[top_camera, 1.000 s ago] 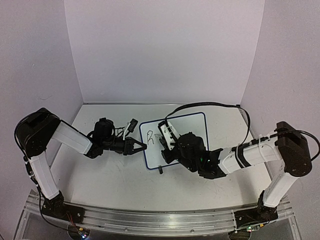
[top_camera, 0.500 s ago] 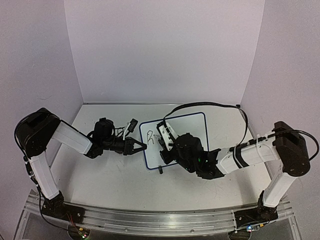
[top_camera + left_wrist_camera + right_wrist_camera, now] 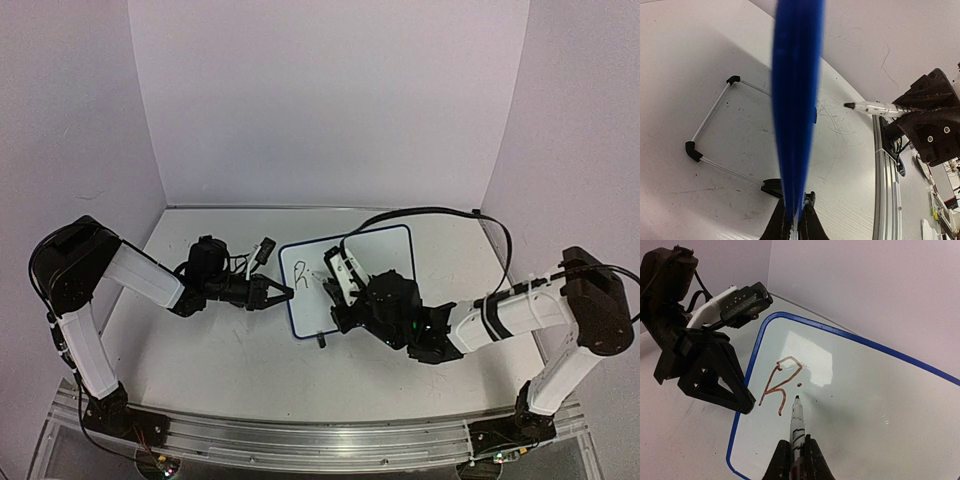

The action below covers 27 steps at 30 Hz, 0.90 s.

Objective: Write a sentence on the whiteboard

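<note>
Sentence (image 3: 782,385): only a brownish "R" and one dot are written, at the upper left of the whiteboard (image 3: 865,390). The board stands tilted at the middle of the table (image 3: 230,350). Left gripper (image 3: 284,292) is clamped on its blue left rim. Right gripper (image 3: 796,457) is closed around a marker (image 3: 796,422), tip just beneath the dot.

Marker (image 3: 797,422) tip beside R (image 3: 782,385) on whiteboard (image 3: 865,390)

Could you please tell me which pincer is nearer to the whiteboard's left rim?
Left. The left pincer is shut on the whiteboard at that rim, beside the R. The right pincer, shut on a marker, hangs farther in over the face, past the R.
</note>
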{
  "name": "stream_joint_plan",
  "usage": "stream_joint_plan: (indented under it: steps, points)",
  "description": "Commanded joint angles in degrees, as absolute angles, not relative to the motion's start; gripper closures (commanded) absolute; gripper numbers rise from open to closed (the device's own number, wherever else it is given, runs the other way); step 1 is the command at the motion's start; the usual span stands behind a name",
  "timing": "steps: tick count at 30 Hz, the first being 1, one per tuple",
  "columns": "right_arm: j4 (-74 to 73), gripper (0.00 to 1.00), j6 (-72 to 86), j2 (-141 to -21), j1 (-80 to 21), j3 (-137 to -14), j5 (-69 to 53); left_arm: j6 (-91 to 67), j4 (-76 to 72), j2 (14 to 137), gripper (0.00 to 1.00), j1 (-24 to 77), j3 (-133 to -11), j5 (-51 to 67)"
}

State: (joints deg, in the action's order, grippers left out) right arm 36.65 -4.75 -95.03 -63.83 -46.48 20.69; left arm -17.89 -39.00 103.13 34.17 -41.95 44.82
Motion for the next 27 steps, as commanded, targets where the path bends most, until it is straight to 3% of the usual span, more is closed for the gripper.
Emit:
stream_joint_plan:
  steps: [1,27]
  points:
    - [40.96,1.0,-5.3,-92.16,-63.72,-44.55,19.45,-16.96,-34.8,102.68,1.0,33.93,-42.62,41.54]
    - [36.74,1.0,-4.37,-99.14,-63.15,-51.16,23.08,-16.73,-34.62,103.1,1.0,33.93,-42.76,41.74]
